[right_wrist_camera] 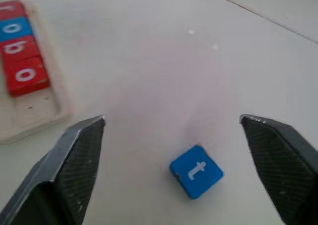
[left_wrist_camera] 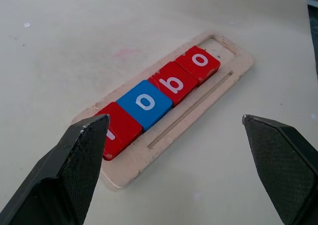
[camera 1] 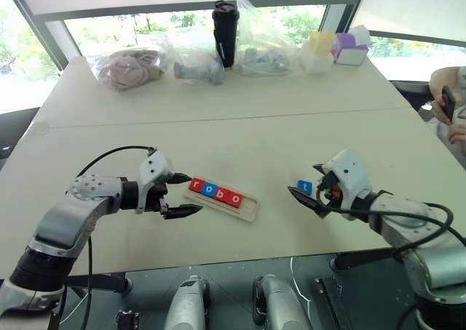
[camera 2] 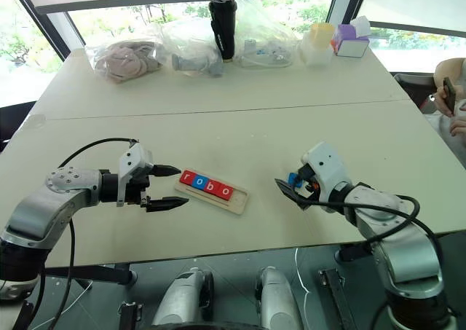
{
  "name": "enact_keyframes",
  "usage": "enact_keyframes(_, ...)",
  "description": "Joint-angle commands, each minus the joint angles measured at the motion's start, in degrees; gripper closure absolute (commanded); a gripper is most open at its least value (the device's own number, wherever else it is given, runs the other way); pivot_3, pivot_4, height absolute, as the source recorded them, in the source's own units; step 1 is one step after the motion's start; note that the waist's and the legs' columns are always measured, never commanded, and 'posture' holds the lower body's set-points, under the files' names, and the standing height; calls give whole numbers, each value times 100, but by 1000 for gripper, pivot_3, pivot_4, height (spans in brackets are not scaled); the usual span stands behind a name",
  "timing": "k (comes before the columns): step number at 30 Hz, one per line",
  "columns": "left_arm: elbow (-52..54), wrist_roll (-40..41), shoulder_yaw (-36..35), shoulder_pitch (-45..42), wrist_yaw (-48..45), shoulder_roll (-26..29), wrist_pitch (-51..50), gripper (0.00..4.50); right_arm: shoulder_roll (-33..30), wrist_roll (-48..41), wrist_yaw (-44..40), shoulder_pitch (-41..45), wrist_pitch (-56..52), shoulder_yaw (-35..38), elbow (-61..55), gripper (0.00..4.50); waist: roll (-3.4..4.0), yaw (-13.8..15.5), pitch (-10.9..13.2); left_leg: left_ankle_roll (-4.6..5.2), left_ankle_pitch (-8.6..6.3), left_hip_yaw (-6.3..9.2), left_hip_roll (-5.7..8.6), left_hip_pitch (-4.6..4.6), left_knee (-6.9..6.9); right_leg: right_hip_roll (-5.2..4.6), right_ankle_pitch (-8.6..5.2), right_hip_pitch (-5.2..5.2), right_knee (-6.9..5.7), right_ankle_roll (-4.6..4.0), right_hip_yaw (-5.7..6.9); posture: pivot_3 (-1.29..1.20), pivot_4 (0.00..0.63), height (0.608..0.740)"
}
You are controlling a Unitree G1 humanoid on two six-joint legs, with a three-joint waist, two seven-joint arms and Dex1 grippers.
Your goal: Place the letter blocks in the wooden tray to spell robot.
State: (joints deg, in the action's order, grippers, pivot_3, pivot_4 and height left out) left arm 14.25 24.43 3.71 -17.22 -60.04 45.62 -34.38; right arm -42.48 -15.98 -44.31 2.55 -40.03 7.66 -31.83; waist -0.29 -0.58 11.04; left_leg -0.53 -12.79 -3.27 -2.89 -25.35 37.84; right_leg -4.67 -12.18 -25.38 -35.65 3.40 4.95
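Note:
The wooden tray point(camera 1: 249, 208) lies on the pale table between my arms. It holds a row of letter blocks reading r, o, b, o: red r point(left_wrist_camera: 118, 130), blue o point(left_wrist_camera: 145, 103), red b point(left_wrist_camera: 174, 83), red o point(left_wrist_camera: 198, 62). Its slot at the right end is bare. A blue block with a white t point(right_wrist_camera: 196, 171) lies loose on the table to the tray's right. My right gripper point(right_wrist_camera: 172, 119) is open just above and around that block, not touching it. My left gripper point(left_wrist_camera: 175, 117) is open at the tray's left end, holding nothing.
Along the far edge of the table stand plastic bags point(camera 1: 127, 66), a black tumbler point(camera 1: 225, 31) and small coloured containers point(camera 1: 351, 49). A person holding a phone point(camera 1: 448, 104) sits at the right edge. A seam crosses the tabletop point(camera 1: 218, 119).

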Motion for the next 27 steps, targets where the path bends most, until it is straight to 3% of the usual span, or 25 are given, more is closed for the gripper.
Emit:
enact_keyframes(1,-1,-8,-58,-118,-93,70,104,0,-415,175,-978,-4,1713,-30,1259,28,-2,-2,1,0,0,-2,0,0,4,-1,0,2,0,0,0,0,150,740)
enact_keyframes(9,135,12,-159,-61,-79,166,20,0,-190,649,-1347,1244,3422,-593,4101,28,-7,-2,3,0,1,-6,0,4,15,0,5,0,-14,-6,-2,0,150,740)
enact_keyframes(17,222,38,-232,39,-24,240,-10,0,-105,550,-1737,1601,3696,-763,4688,28,-7,12,3,1,2,-7,0,6,18,1,3,3,-24,-2,-4,0,150,740)
enact_keyframes(20,213,26,-233,47,-21,247,-4,0,-97,430,-1907,1562,3614,-774,4572,769,-7,15,3,0,2,-7,0,8,19,1,3,2,-31,-2,-5,0,150,740)
enact_keyframes(25,189,-51,-168,61,-28,283,45,0,-86,355,-2026,1528,3415,-799,4497,3308,-7,12,3,0,2,-7,0,10,19,1,3,2,-35,-2,-5,0,150,740)
enact_keyframes(27,166,-61,-144,38,-32,280,54,0,-79,379,-2016,1532,3384,-813,4545,3344,-7,12,3,0,2,-8,0,11,20,1,3,2,-35,-3,-6,0,150,740)
